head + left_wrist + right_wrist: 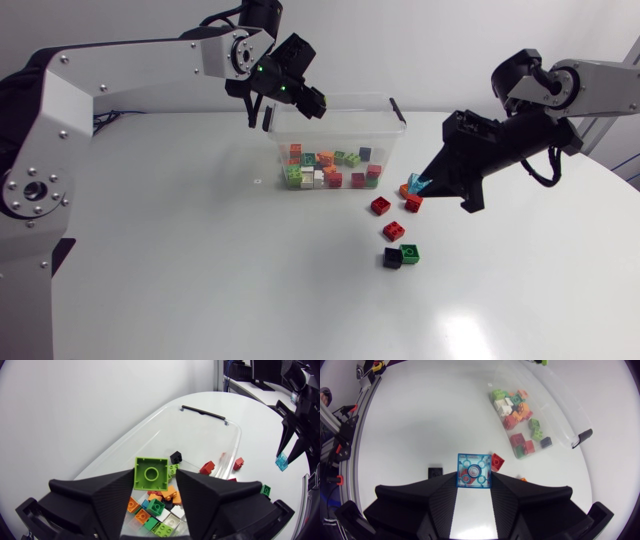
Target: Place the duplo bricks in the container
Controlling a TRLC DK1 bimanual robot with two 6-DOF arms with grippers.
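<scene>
Nearest you on the table, a black brick (392, 258) lies touching a dark green brick (410, 253), with a red brick (393, 231) just beyond them and a second red brick (380, 206) further on. None of them is in the bin yet. Next comes your right gripper (424, 184), clamped on a translucent blue brick (474, 471) and hanging just above a small red-and-orange cluster (409, 197) beside the container (345, 128). Raise it enough to clear the near wall before you swing across, or the brick may catch the rim and twist out of the grip. Past that, the clear container already holds a heap of mixed bricks (330, 167) on its floor. Farthest off, your left gripper (312, 103) hovers at the back rim with its fingers closed on a lime green brick (151, 473). Its wrist view shows the heap directly beneath. That one looks ready, so part the fingers there, dropping a little first if you want less bounce. Let the left arm finish and pull clear before the right comes over, since both would crowd the same opening.
</scene>
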